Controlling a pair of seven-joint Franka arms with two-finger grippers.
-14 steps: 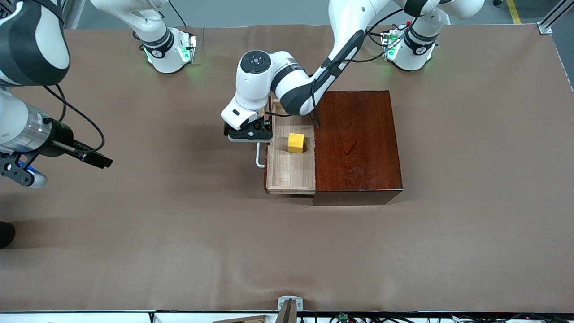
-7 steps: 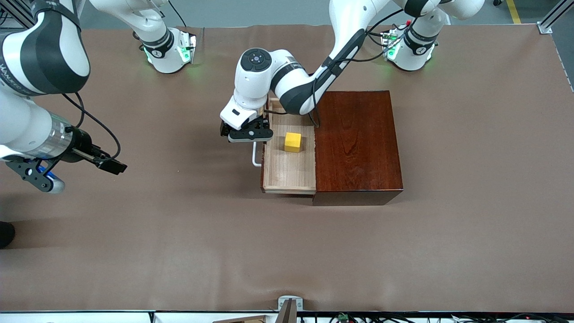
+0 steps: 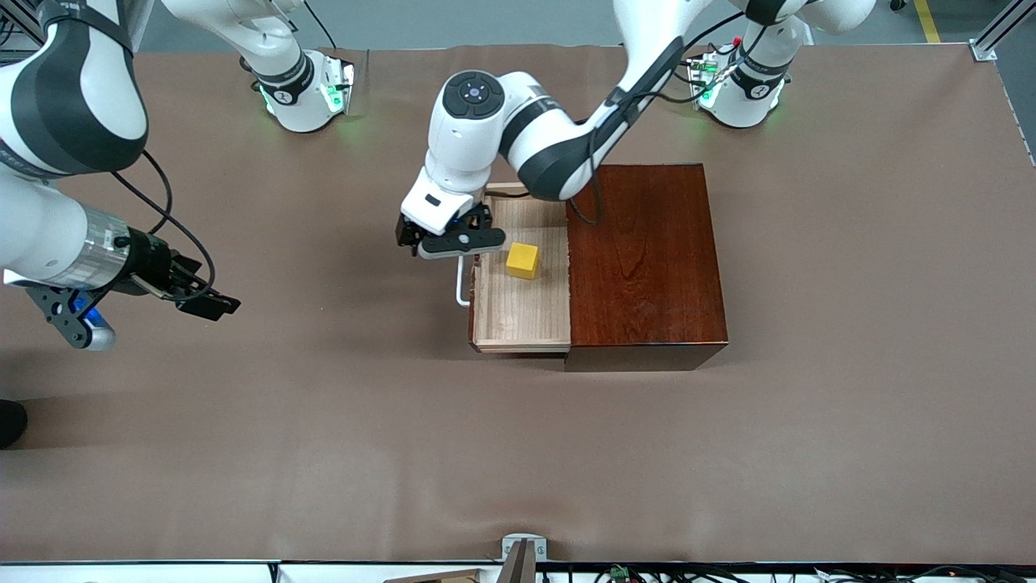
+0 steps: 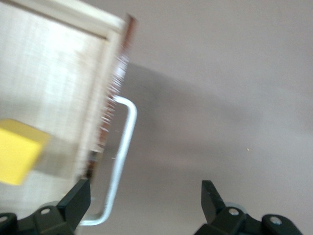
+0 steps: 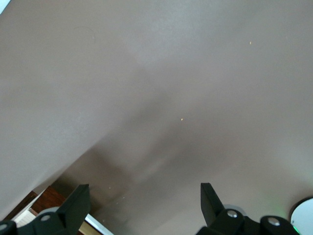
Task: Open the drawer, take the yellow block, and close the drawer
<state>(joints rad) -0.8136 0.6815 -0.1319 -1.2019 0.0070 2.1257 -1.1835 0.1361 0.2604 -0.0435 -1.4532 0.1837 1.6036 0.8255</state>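
Observation:
The drawer [image 3: 518, 312] is pulled out of the dark reddish-brown box [image 3: 643, 259] toward the right arm's end of the table. The yellow block [image 3: 523, 261] lies in the drawer's tray and also shows in the left wrist view [image 4: 17, 152]. The white bar handle [image 3: 461, 285] is on the drawer front. My left gripper [image 3: 450, 240] is open over the handle's end that lies farther from the front camera. In the left wrist view the handle [image 4: 121, 156] runs below the wide-open left gripper [image 4: 144, 196], ungripped. My right gripper [image 3: 206, 306] is open and empty over bare table.
The brown table cover [image 3: 324, 421] spreads all round the box. The right wrist view shows mostly table, with a corner of the box [image 5: 41, 199] at the frame edge. Both arm bases [image 3: 303, 93] stand at the edge farthest from the front camera.
The drawer has slid a little farther out. My left gripper has risen above the handle. My right gripper has moved over the table toward the drawer.

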